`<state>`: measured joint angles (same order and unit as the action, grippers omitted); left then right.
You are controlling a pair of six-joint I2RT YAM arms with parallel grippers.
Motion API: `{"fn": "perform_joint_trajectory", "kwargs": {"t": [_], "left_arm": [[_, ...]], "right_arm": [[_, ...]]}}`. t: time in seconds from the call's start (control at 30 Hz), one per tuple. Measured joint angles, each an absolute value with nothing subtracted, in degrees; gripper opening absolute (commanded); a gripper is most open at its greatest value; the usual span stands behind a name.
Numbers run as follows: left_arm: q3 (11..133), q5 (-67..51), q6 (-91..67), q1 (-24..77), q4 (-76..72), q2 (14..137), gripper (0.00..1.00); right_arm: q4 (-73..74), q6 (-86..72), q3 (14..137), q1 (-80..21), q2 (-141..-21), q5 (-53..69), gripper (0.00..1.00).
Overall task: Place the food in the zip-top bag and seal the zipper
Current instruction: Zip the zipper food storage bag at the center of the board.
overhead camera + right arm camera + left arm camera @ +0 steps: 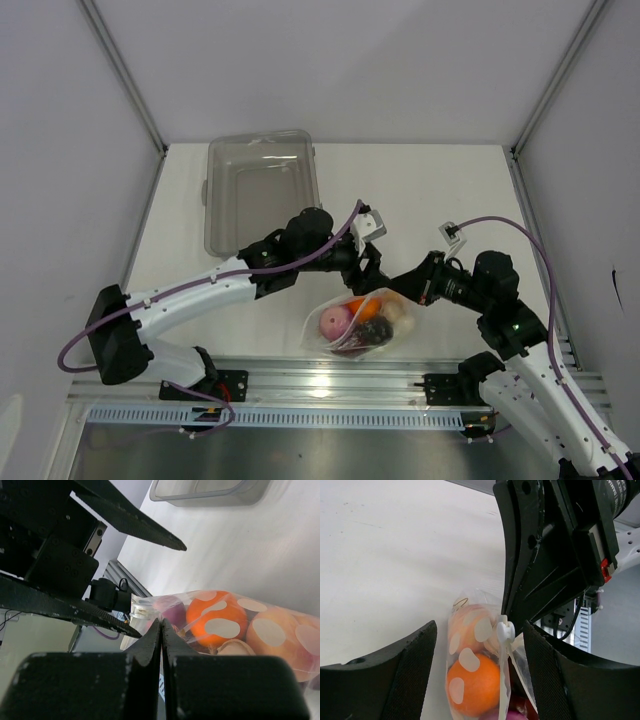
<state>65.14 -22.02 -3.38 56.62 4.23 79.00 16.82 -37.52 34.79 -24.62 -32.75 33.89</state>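
The zip-top bag [362, 322] lies on the table near the front edge with the food inside. An orange [475, 687], a peach [467, 625], a pink bulb [334, 322] and dark red grapes [375, 332] show through it. My left gripper [480, 627] is open, with one finger on each side of the bag's mouth end. The zipper's white slider [504, 629] stands between the jaws. My right gripper [161, 624] is shut on the bag's mouth edge close to the slider [140, 612]. The orange [210, 617] and peach [272, 632] show just beyond it.
A rigid clear bin [260, 190] stands at the back left of the table. The aluminium rail [330, 380] with both arm bases runs just in front of the bag. Both grippers [368, 272] [398, 288] crowd together over the bag's far edge.
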Motion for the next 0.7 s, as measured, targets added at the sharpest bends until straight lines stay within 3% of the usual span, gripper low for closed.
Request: {"fn": "perform_joint_trajectory", "kwargs": {"t": [0.2, 0.3, 0.5, 0.57, 0.7], "left_arm": [[64.4, -19.4, -2.9, 57.8, 4.2, 78.3, 0.67], [64.2, -18.7, -2.7, 57.8, 4.1, 78.2, 0.43], [64.2, -18.8, -1.6, 58.0, 4.2, 78.2, 0.09], [64.2, -19.2, -1.2, 58.0, 4.2, 78.2, 0.01], [64.2, -21.1, -1.1, 57.9, 4.2, 78.2, 0.01]], "right_arm": [[16.8, -37.5, 34.9, -24.6, -32.8, 33.9, 0.0], [16.8, -37.5, 34.9, -24.6, -32.8, 33.9, 0.0], [16.8, -37.5, 34.9, -24.6, -32.8, 33.6, 0.0], [16.8, -37.5, 34.9, -24.6, -32.8, 33.6, 0.0], [17.3, -36.8, 35.0, -24.6, -32.8, 33.7, 0.0]]}}
